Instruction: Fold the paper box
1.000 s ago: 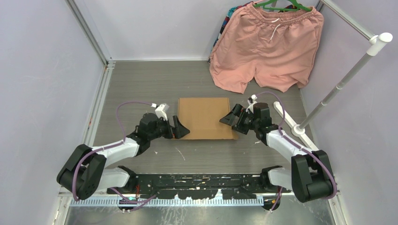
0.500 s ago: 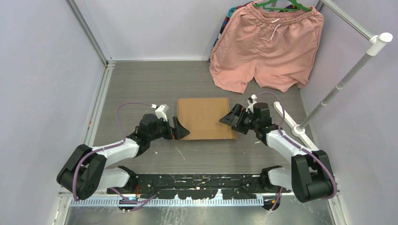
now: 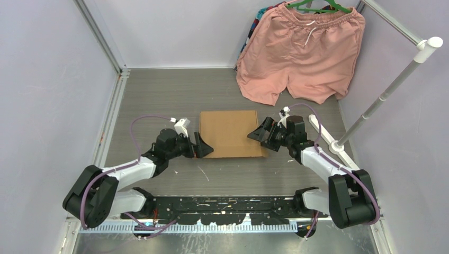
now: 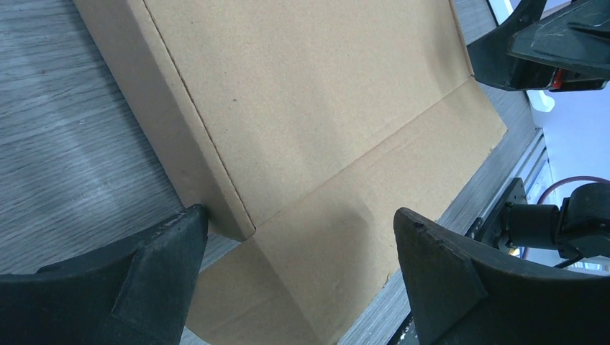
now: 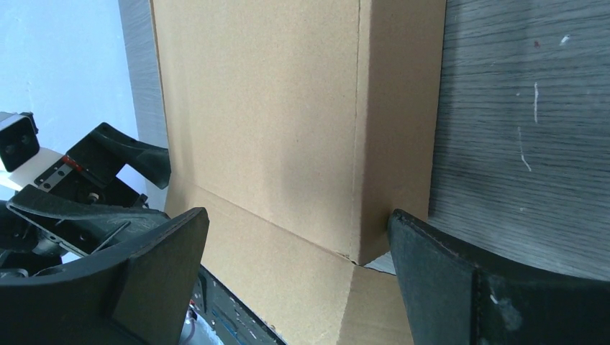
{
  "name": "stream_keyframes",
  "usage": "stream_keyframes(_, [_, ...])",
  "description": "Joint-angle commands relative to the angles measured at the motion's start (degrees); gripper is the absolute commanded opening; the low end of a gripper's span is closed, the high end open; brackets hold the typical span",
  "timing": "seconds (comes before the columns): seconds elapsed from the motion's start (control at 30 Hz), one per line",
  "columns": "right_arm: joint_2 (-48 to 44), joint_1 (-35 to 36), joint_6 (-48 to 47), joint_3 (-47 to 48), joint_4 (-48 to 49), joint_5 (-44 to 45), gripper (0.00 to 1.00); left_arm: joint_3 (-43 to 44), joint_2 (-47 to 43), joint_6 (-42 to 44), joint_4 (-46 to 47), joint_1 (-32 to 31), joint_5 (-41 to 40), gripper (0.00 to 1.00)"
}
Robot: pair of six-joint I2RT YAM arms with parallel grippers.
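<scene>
On the grey wood-grain tabletop (image 3: 159, 95), seen from above, the paper box (image 3: 230, 132) lies at the middle, a plain brown cardboard rectangle with its long flap toward the near edge. The left gripper (image 3: 204, 146) sits at the box's near left corner and the right gripper (image 3: 260, 136) at its right edge, both with jaws spread wide and nothing clamped between them. Pink shorts (image 3: 302, 53) hang from a green hanger (image 3: 317, 5) over the far right corner, and a white rack pole (image 3: 392, 84) slants up along the right edge.

From the left wrist, the box's near left corner fills the frame: a low side wall stands up along the left, the broad top panel runs away from the camera, and a crease divides it from a flap sticking out above the tabletop. One black finger (image 4: 144, 273) is held above the tabletop just beside that wall, the other (image 4: 446, 287) hangs over the flap. The right gripper shows across the box at upper right.

From the right wrist, the mirror scene: the box's right side wall stands beside bare tabletop, one finger (image 5: 460, 287) outside the corner, the other (image 5: 158, 273) above the flap. The left gripper is visible beyond the cardboard's left edge.
</scene>
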Motion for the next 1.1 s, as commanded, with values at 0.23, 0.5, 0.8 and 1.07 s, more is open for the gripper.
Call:
stream_keyframes(0.23, [-3.8,0.2,1.5,1.6,1.8,-4.6,1.0,1.4,-5.5,-0.5,0.2,0.0,3.3,1.0])
stream_keyframes(0.5, [-6.4,0.2,1.3,3.2,-1.3,-4.8,1.0,2.2,-7.1,-0.3,-1.7,-0.1,3.3,1.0])
stream_keyframes(0.8, [-8.4,0.2,1.2,4.9,-3.9,-4.9,1.0,4.1,-9.4,0.1,-5.1,-0.1,3.6,1.0])
stream_keyframes(1.07, [-9.3,0.2,1.2,6.2,-4.8,-5.1,1.0,6.0,-10.6,0.4,-8.2,0.0,4.3,1.0])
